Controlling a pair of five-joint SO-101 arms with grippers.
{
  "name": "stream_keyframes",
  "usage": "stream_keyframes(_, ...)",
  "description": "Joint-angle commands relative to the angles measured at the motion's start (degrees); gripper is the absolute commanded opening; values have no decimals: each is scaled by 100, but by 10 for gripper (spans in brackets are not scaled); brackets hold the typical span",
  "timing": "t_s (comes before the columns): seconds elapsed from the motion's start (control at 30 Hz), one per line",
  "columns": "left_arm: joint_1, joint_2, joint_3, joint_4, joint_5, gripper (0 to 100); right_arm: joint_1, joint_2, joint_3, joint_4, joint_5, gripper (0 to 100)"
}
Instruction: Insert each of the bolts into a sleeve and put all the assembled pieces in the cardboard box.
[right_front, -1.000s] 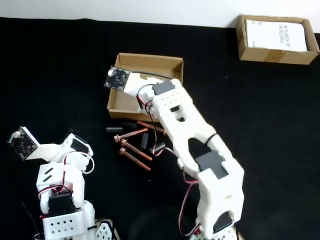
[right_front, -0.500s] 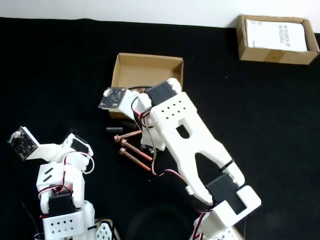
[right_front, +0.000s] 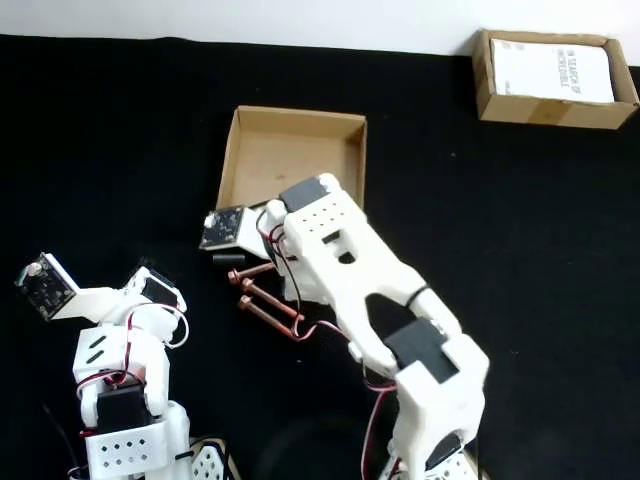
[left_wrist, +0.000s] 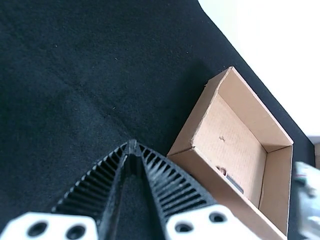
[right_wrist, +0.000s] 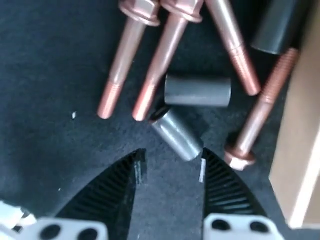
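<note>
Presently, item one: dark sleeve, lying askew on the black cloth, just ahead of the right gripper, whose fingers are spread and hold nothing.

Hazard: the sleeve sits slantwise to the jaws, so a pinch would likely land off-centre and roll or squirt it away. Its far end touches a second sleeve and is close to the threaded tips of two copper bolts, which any nudge would probably scatter.

Hazard: a fourth bolt lies beside one fingertip, flanged head nearest, and could be snagged on closing.

Surroundings: a third bolt, another sleeve, and the cardboard box, its wall just beside the pile, leaving little room on that side.

Further off: the left gripper, fingers pressed together and empty, well apart from the pile; a second box holding paper at the far corner.
</note>
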Motion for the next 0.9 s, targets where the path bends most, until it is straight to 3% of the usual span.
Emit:
stream_keyframes(0.0, -57, -40, 101, -114, 26, 10, 145, 215, -22, -92, 70, 152)
stream_keyframes(0.37, -57, -48, 101, -114, 26, 10, 374, 1086, -13, -840, 70, 144)
stream_keyframes(0.47, -57, -48, 101, -114, 26, 10, 374, 1182, -13, -813, 9, 21)
stream_keyframes(0.57, -57, -48, 101, -114, 26, 10, 497, 998, -31, -796, -475, 7)
stream_keyframes(0.87, 4, -22, 101, -114, 26, 10, 620, -1200, -840, 1130, -791, 7)
